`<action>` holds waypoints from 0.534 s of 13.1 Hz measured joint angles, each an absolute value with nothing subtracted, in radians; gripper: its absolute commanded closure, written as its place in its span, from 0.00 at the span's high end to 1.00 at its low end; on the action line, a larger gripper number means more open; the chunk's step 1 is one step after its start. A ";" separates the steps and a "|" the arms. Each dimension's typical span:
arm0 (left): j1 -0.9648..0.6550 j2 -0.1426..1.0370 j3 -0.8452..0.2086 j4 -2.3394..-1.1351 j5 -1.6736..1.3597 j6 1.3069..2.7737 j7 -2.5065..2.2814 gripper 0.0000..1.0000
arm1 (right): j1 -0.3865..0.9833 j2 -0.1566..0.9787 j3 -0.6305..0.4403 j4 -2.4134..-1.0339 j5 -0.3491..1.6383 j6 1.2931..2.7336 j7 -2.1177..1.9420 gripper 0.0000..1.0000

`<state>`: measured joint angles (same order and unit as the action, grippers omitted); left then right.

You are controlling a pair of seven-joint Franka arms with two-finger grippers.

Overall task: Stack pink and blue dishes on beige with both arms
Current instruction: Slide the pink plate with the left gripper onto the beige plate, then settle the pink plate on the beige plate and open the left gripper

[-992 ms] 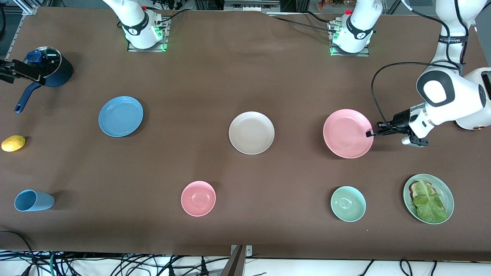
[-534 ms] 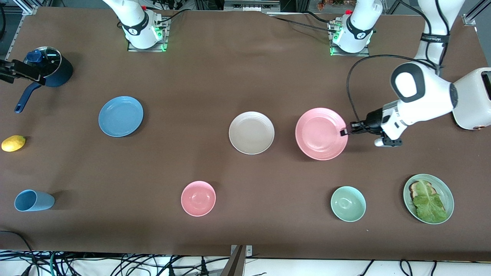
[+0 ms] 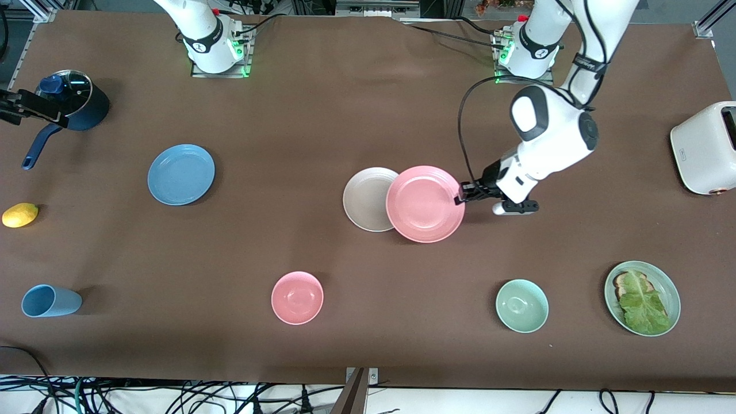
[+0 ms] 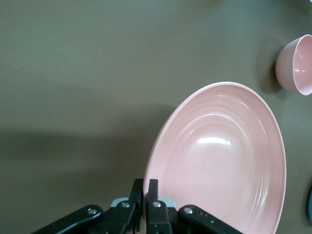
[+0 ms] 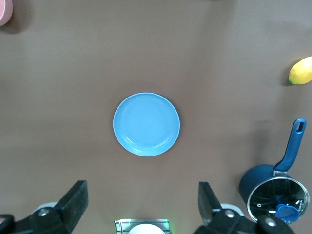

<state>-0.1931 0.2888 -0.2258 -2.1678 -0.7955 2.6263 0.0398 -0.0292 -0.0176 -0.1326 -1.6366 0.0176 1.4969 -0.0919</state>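
My left gripper (image 3: 460,199) (image 4: 146,187) is shut on the rim of the pink plate (image 3: 425,203) (image 4: 224,161) and holds it in the air, partly over the beige plate (image 3: 368,199) at the table's middle. The pink plate covers the beige plate's edge toward the left arm's end. The blue plate (image 3: 181,174) (image 5: 146,124) lies flat toward the right arm's end. High over the table, my right gripper (image 5: 141,195) stands open with nothing between its fingers; the blue plate shows below it. The gripper is at the edge of the front view.
A pink bowl (image 3: 297,297) (image 4: 296,64), a green bowl (image 3: 521,305) and a green plate with toast and lettuce (image 3: 642,298) sit nearer the front camera. A blue cup (image 3: 49,301), lemon (image 3: 20,214) (image 5: 301,70) and dark blue pot (image 3: 72,106) (image 5: 275,187) stand at the right arm's end. A white toaster (image 3: 704,148) is at the left arm's end.
My left gripper has carried the pink plate toward the table's middle until it overlaps the beige plate. The right arm has not visibly moved.
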 measured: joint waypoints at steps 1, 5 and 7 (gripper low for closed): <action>-0.224 0.306 -0.226 -2.168 -0.795 2.663 0.019 0.00 | -0.029 -0.018 -0.133 -1.637 0.018 1.497 -0.092 1.00; -0.344 0.373 -0.228 -2.165 -0.795 2.809 -0.085 0.00 | -0.029 -0.018 -0.133 -1.637 0.018 1.497 -0.092 1.00; -0.393 0.404 -0.228 -2.161 -0.795 2.862 -0.126 0.00 | -0.029 -0.018 -0.133 -1.637 0.018 1.497 -0.092 1.00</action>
<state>-0.3933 0.4036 -0.2283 -2.1611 -0.7955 2.8623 -0.1262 -0.0293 -0.0175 -0.1326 -1.6366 0.0176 1.4968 -0.0919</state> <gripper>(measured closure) 0.938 0.000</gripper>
